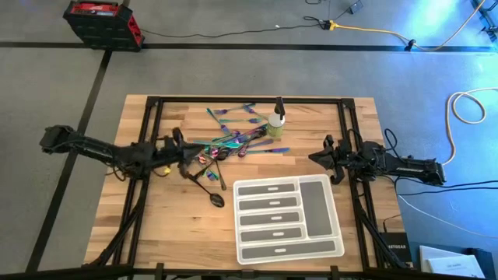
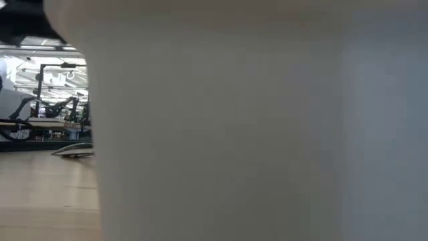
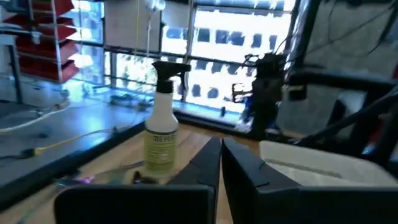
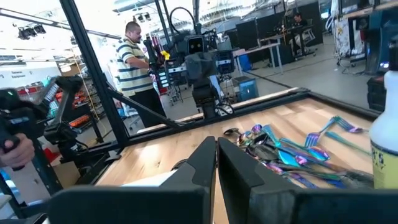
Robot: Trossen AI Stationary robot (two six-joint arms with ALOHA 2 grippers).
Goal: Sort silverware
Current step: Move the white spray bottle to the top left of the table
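The silverware (image 1: 233,140) lies in a loose iridescent heap on the far middle of the wooden table; the right wrist view shows the heap (image 4: 280,152) too. Two dark spoons (image 1: 210,190) lie nearer, left of the white-grey compartment tray (image 1: 288,219). My left gripper (image 1: 187,161) hovers at the heap's left end, pointing level toward the table's right. It is shut with nothing between its fingers (image 3: 221,158). My right gripper (image 1: 315,158) waits at the right, shut and holding nothing (image 4: 216,155), pointing toward the heap.
A yellow-green spray bottle (image 1: 278,123) stands upright at the heap's far right end, also in the left wrist view (image 3: 161,140). The tray's wall (image 2: 254,120) fills most of the low view. A person in a striped shirt (image 4: 134,62) stands beyond the table.
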